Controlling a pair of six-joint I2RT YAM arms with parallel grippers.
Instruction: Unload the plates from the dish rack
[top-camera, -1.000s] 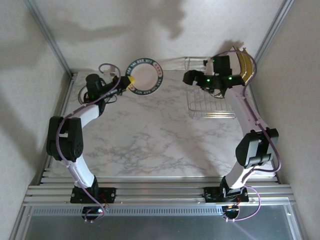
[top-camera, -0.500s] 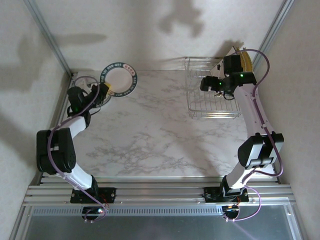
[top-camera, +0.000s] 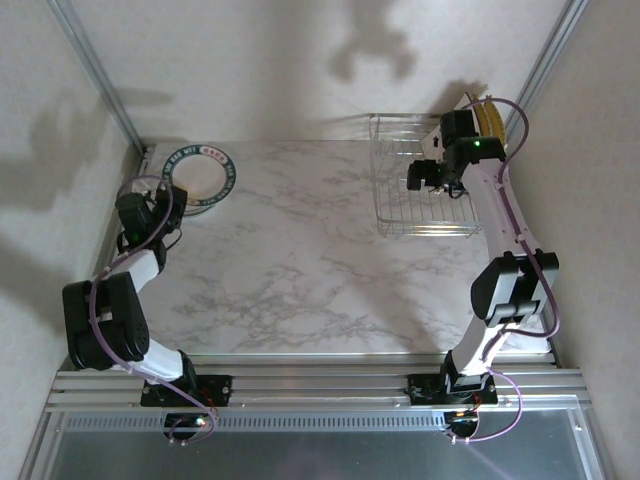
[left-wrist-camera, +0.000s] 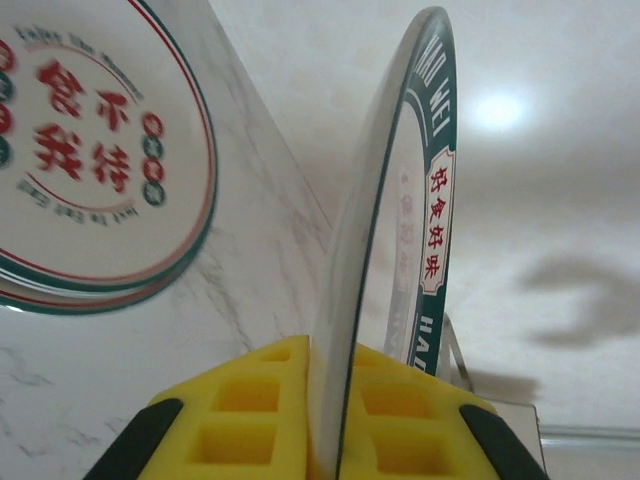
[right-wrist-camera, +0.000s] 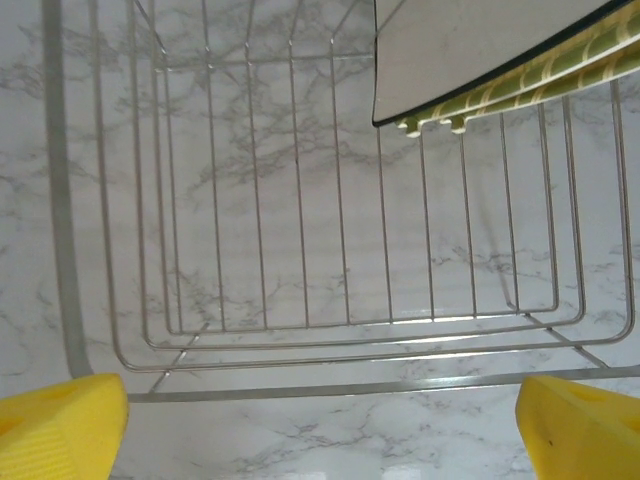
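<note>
Left wrist: white plate (left-wrist-camera: 392, 262), green lettered rim.

Round plate (left-wrist-camera: 392, 235) white, dark-green rim, red lettering; square plate (right-wrist-camera: 470, 45) white; grid-patterned plate (right-wrist-camera: 565, 62) yellow-green; rack (top-camera: 420, 192) silver.

The marble table (top-camera: 300, 260) bears a wire dish rack (top-camera: 425, 215) and stacked plates (left-wrist-camera: 90, 170)

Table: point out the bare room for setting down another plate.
Free: the wide marble middle of the table, between the plate stack and the rack, down to the near edge. Crowded: both far corners.
</note>
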